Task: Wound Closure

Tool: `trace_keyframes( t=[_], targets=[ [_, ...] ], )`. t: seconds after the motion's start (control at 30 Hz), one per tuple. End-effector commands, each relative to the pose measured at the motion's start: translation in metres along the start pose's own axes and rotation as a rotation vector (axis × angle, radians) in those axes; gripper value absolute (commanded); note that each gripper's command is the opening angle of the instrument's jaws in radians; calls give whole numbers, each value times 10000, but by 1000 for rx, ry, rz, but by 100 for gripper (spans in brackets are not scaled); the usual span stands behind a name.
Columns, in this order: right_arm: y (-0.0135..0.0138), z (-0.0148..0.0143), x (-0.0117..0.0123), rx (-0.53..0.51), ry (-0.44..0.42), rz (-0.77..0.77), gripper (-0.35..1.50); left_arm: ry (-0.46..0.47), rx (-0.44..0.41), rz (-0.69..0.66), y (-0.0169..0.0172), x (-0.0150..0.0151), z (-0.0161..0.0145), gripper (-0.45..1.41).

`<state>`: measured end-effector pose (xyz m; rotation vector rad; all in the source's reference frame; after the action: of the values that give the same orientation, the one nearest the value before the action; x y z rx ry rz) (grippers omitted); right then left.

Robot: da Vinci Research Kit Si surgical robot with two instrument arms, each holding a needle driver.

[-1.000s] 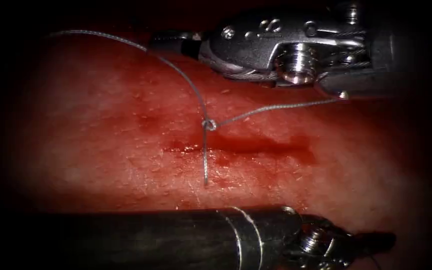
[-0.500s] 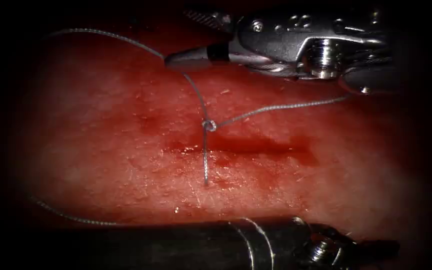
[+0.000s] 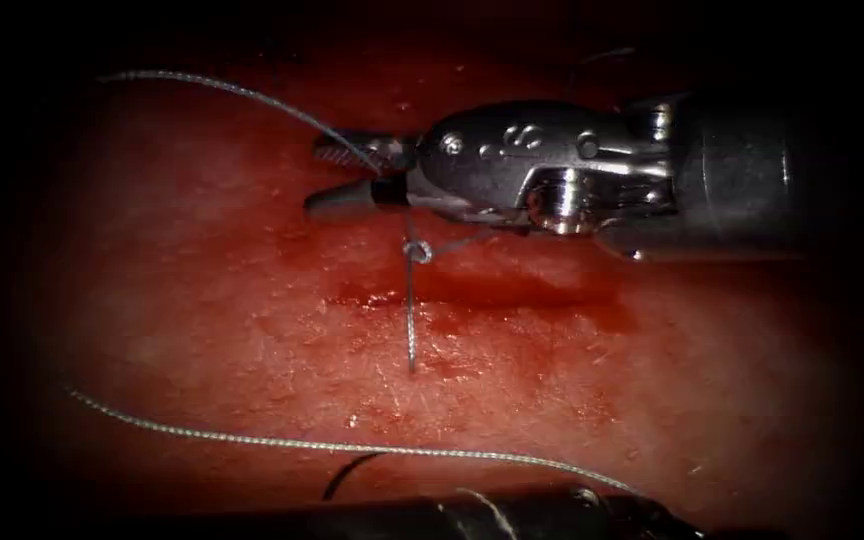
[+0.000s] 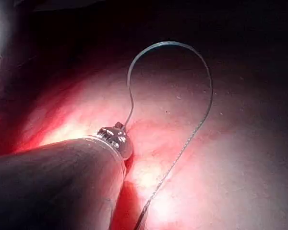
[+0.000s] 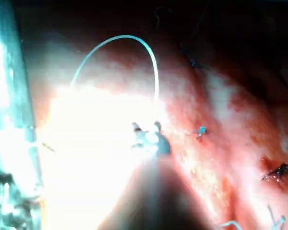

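Tissue (image 3: 202,300) beneath right tool's (image 3: 352,175) parted jaws straddling thread (image 3: 252,95).

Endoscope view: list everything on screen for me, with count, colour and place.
tissue: one, red and wet, across the view.
cut: one, dark red, running left to right mid-view, red fluid along it.
knot: one, grey, just above the cut.
thread: grey; one strand from upper left into the right claw, one across the cut, one long strand lower down.
right claw: metal, open around the thread above the knot.
left tool shaft: dark, bottom edge.
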<state>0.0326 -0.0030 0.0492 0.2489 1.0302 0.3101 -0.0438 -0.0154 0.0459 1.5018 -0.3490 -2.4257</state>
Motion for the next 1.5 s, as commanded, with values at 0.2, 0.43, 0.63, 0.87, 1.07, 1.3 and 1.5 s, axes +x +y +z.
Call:
trace_keyframes(
  t=[0.2, 0.43, 0.63, 0.87, 1.07, 1.3, 1.5],
  targets=[
    [25, -34, 10, -151, 69, 20, -35, -7, -17, -12, 5, 7, 0, 37],
    [39, -66, -21, -185, 33, -10, -35, 0, 74, -123, 20, 27, -59, 109],
    [50, -80, -51, -205, 15, -21, -35, -14, 145, -139, 35, 40, -130, 115],
    [43, -74, -61, -211, 20, -28, -35, -162, 204, -119, 23, 31, -208, 104],
    [40, -78, -52, -208, 22, -20, -35, -156, 421, -504, 2, -8, -257, 36],
    [34, -86, -53, -202, 26, -21, -35, 97, 500, -852, -6, -41, -265, 49],
    [33, -106, -63, -225, 35, -12, -35, 191, 616, -920, -24, -67, -293, 57]
  ],
)
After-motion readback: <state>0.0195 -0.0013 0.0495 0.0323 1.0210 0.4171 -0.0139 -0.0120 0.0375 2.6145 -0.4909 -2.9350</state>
